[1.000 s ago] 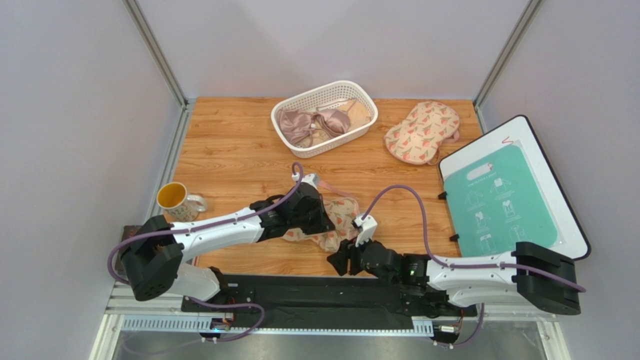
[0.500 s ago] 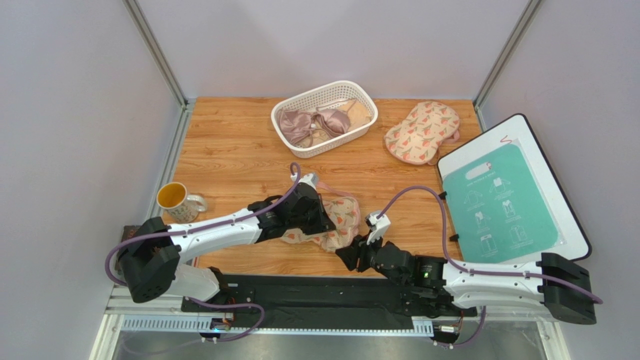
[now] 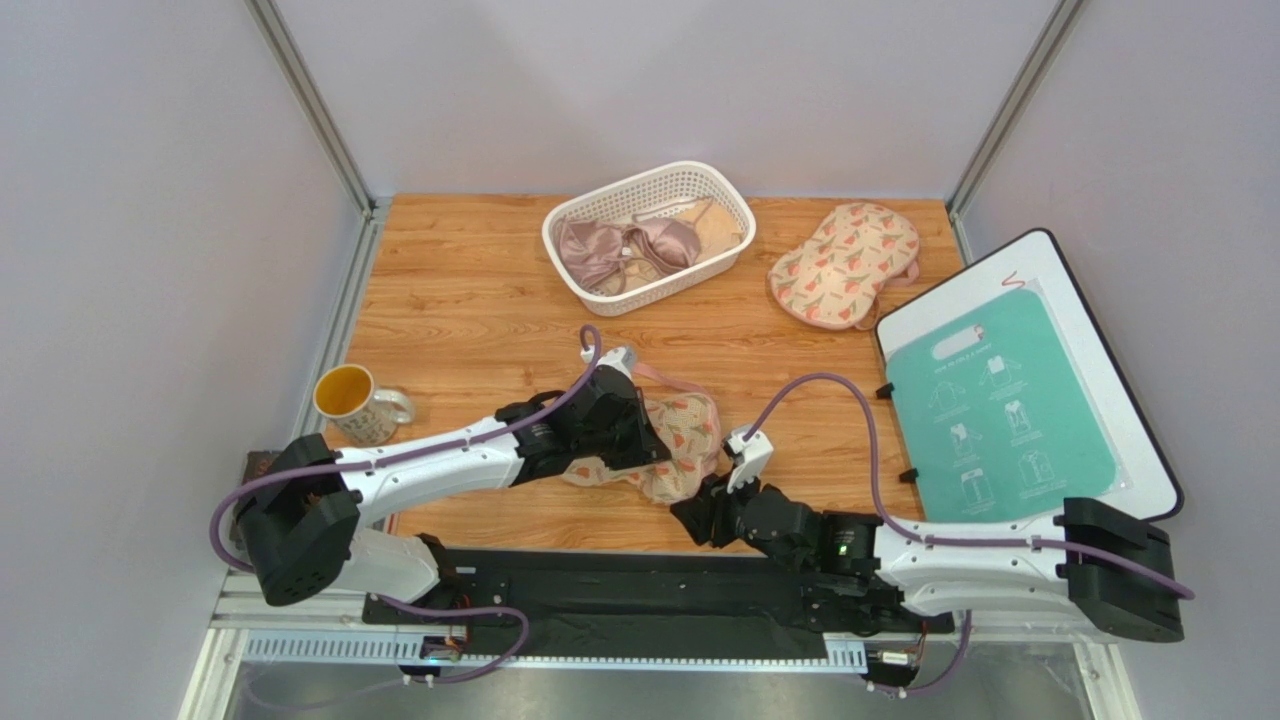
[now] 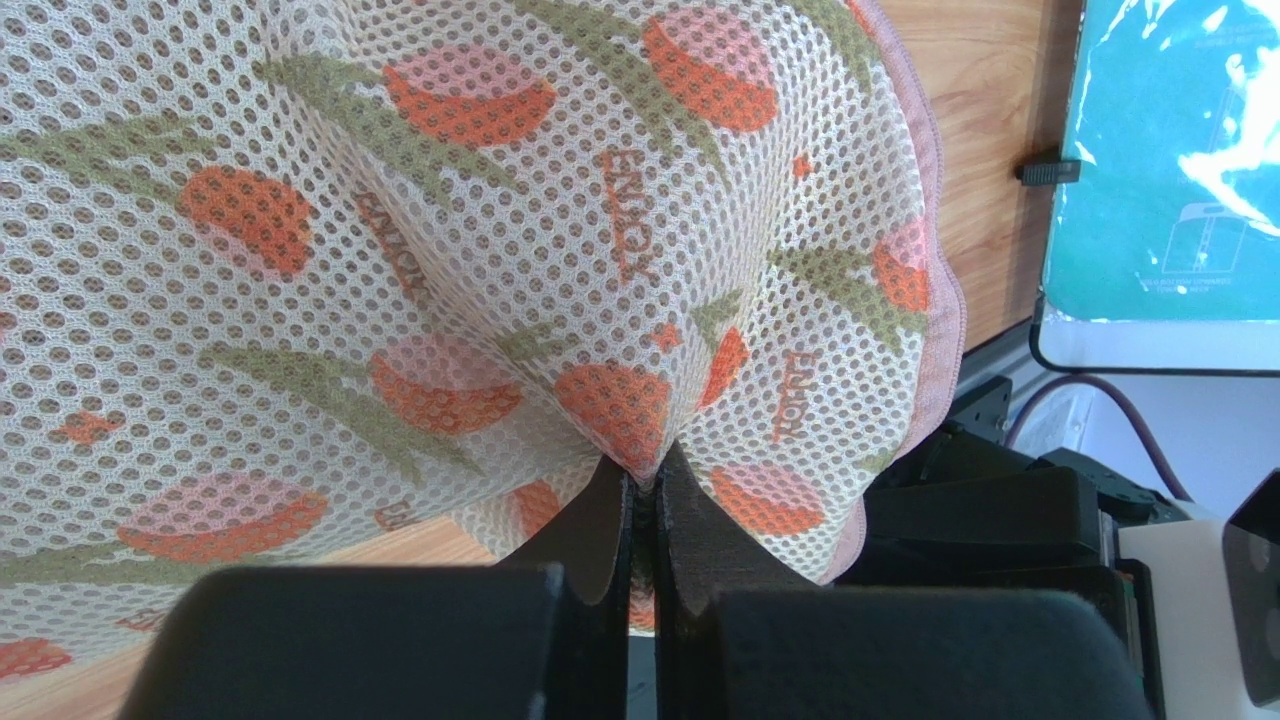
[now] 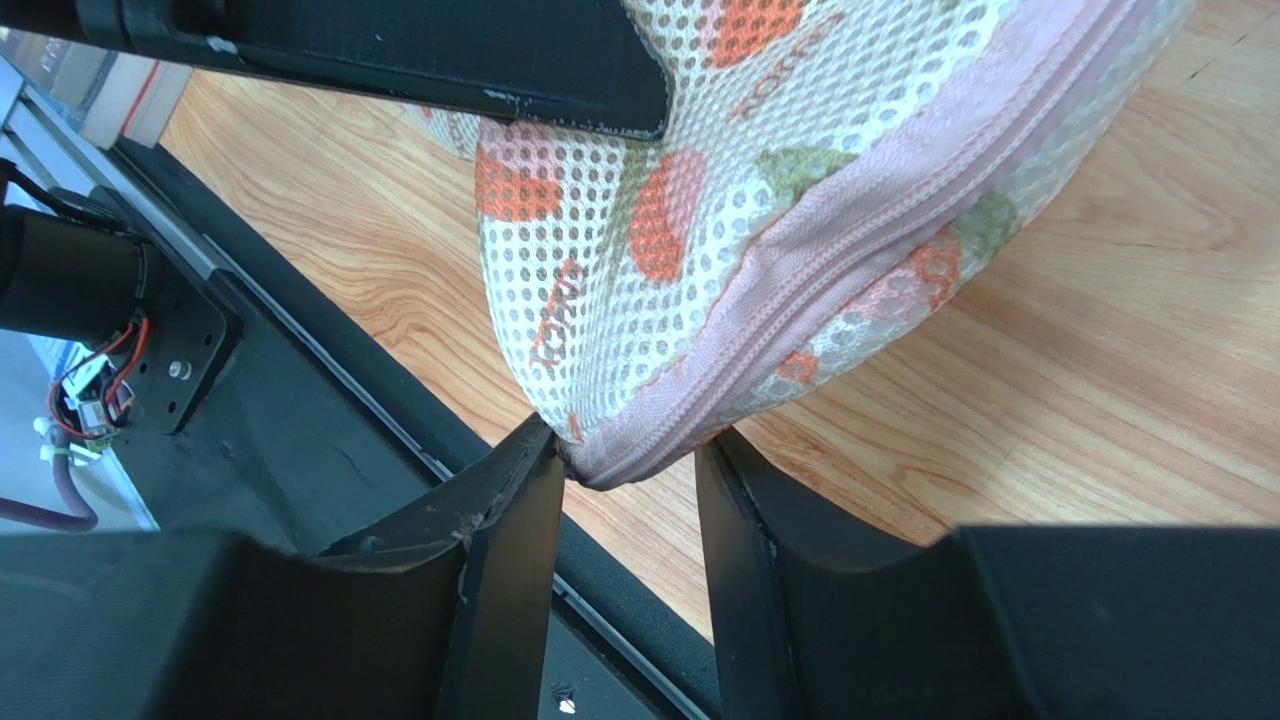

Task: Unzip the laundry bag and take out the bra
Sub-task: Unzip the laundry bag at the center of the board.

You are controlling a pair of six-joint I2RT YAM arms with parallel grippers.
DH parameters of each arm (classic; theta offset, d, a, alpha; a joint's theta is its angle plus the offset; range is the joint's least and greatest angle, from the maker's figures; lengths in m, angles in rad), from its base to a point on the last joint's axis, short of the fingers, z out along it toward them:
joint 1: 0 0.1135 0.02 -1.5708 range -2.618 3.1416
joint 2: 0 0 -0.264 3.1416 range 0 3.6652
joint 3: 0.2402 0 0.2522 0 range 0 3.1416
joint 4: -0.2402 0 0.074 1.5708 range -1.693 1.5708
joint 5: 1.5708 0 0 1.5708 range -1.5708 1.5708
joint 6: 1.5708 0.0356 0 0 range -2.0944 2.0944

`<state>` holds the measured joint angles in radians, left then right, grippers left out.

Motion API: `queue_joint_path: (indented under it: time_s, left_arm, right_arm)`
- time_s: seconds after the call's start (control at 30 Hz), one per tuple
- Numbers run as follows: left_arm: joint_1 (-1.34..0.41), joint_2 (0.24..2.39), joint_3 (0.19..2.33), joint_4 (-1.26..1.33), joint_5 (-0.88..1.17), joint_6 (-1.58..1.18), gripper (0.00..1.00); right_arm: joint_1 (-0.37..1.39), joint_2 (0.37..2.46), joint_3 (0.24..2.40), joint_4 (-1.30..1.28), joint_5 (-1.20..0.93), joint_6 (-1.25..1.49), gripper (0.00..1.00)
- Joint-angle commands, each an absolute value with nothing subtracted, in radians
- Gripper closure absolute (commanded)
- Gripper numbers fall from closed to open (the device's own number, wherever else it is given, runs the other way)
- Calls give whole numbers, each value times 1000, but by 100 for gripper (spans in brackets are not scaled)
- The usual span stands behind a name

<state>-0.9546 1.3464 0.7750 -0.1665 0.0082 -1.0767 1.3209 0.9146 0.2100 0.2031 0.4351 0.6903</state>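
Note:
The laundry bag [image 3: 679,438], floral mesh with a pink zip edging, lies near the table's front centre. My left gripper [image 3: 639,435] is shut on a pinch of its mesh [image 4: 643,480] and holds that fold raised. My right gripper [image 3: 697,510] is open at the bag's near end. In the right wrist view the pink zip edge [image 5: 781,338] dips between the spread fingers of my right gripper [image 5: 631,458], and the left finger touches the fabric. The zip looks closed along the part that shows. The mustard-yellow bra is hidden.
A second floral bag [image 3: 845,263] lies at the back right. A white basket [image 3: 706,185] at the back holds a mauve satin bra [image 3: 616,245] and a pale beige bra [image 3: 718,225]. A mug [image 3: 353,399] stands left. A teal-faced board [image 3: 1022,393] lies right.
My right gripper has moved a little right and forward to the bag's near edge, and the right arm has shifted right too. The left gripper keeps its hold in place.

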Motion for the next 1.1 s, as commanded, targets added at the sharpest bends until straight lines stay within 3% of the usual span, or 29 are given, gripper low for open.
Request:
queue_joint_path:
  time_s: [0.0,0.23,0.37,0.43,0.63,1.07]
  left_arm:
    - [-957,1305,781,-141,11,-1091,100]
    - [-956,1308,775,-137,11,-1092,100]
    - [-956,1312,775,-135,8,-1086,100]
    - [-956,1310,772,-135,2,-1078,100]
    - [-956,1308,761,-133,-44,-1032,100]
    - [-956,1313,730,-81,-29,-920,100]
  right_arm:
    - [1324,937,216,276,443,680,60]
    - [1324,943,225,302,422,666,73]
    - [1325,945,227,292,425,681,96]
    - [1325,946,229,273,423,692,100]
    - [1324,919,227,226,400,726,98]
    - [1324,867,213,170,383,741,83]
